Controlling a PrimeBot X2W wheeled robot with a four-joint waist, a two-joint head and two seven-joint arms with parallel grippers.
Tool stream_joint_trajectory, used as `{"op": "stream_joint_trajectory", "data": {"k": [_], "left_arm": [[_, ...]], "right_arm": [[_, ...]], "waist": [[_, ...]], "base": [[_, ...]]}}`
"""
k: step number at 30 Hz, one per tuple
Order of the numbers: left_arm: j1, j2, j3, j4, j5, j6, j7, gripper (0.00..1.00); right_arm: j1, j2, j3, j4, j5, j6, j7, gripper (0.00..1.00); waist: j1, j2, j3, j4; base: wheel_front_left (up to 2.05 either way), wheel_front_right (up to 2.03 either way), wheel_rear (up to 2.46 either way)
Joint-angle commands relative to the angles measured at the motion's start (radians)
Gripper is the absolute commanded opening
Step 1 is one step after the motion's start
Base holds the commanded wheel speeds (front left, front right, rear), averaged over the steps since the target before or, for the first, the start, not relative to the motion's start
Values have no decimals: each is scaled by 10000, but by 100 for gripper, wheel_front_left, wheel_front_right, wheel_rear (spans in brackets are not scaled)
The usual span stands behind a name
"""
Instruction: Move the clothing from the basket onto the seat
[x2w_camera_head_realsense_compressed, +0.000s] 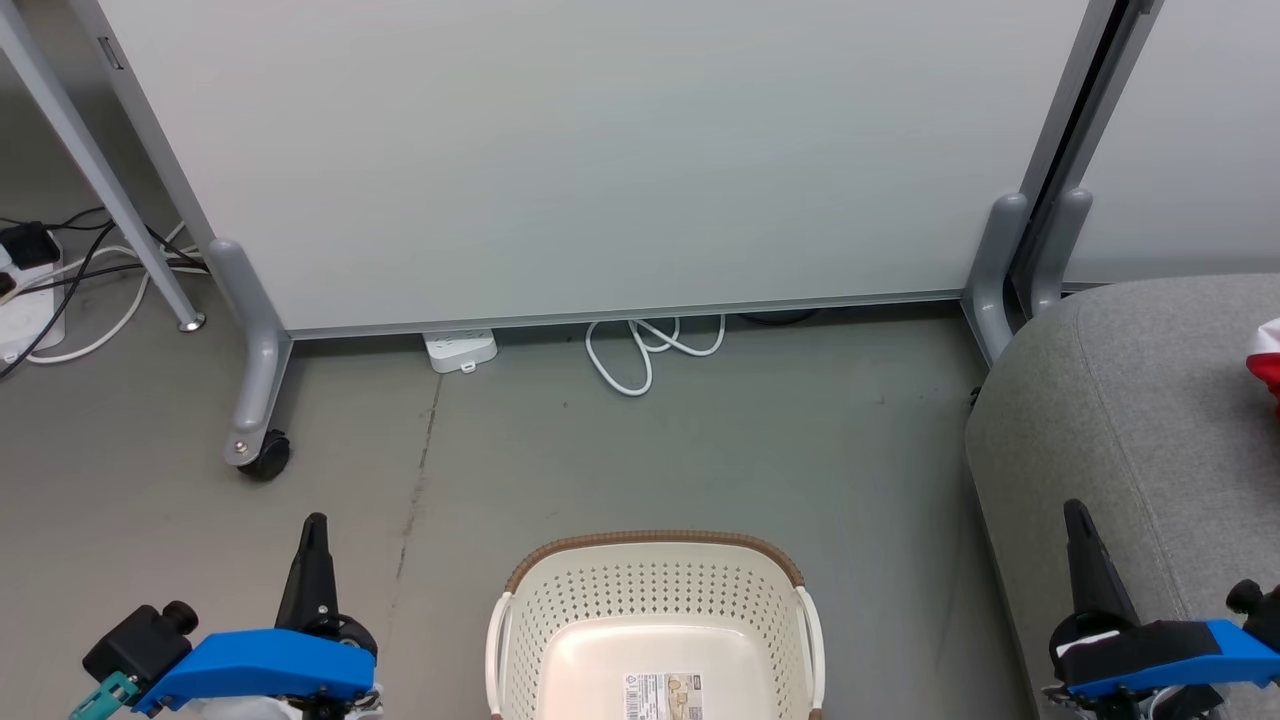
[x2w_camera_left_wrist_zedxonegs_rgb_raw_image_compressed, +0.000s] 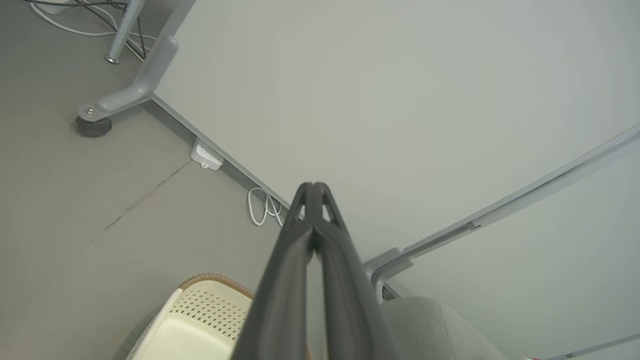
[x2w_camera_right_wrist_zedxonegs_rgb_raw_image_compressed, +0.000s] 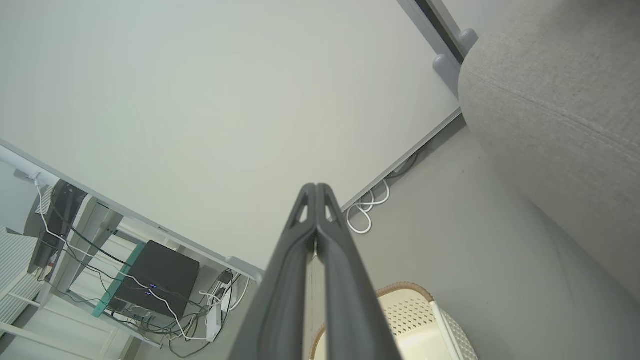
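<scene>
Our left gripper (x2w_camera_left_wrist_zedxonegs_rgb_raw_image_compressed: 313, 185) closed, empty, left of basket (x2w_camera_head_realsense_compressed: 655, 545); right gripper (x2w_camera_right_wrist_zedxonegs_rgb_raw_image_compressed: 316, 186) likewise, right of it. Red clothing (x2w_camera_head_realsense_compressed: 1268, 352) on seat (x2w_camera_head_realsense_compressed: 1120, 400), farther right.

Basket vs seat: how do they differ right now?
The cream perforated plastic basket has a brown rim; the light-grey fabric seat is plain and far bigger. The basket's visible bottom holds just a label; the seat bears red-and-white clothing. Both stand on the grey floor.

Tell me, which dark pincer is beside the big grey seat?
The right pincer, at the head view's lower right, beside the light-grey fabric seat. The left pincer is over grey floor, left of the cream perforated basket.
</scene>
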Motion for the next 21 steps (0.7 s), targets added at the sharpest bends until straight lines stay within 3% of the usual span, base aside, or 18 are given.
{"op": "stream_joint_trajectory", "data": {"k": [1,21], "left_arm": [[-325,4,71,-164,-320,-60,79,0],[-438,3,370,-259,-2579,-110,661,0]], "right_arm": [[-339,-17,-17,-158,345,3,80,0],[-458,-7,-54,-196,2695,3,664,0]], "waist": [[0,0,0,-13],[0,0,7,-194]], "base": [[0,0,0],[0,0,0]]}}
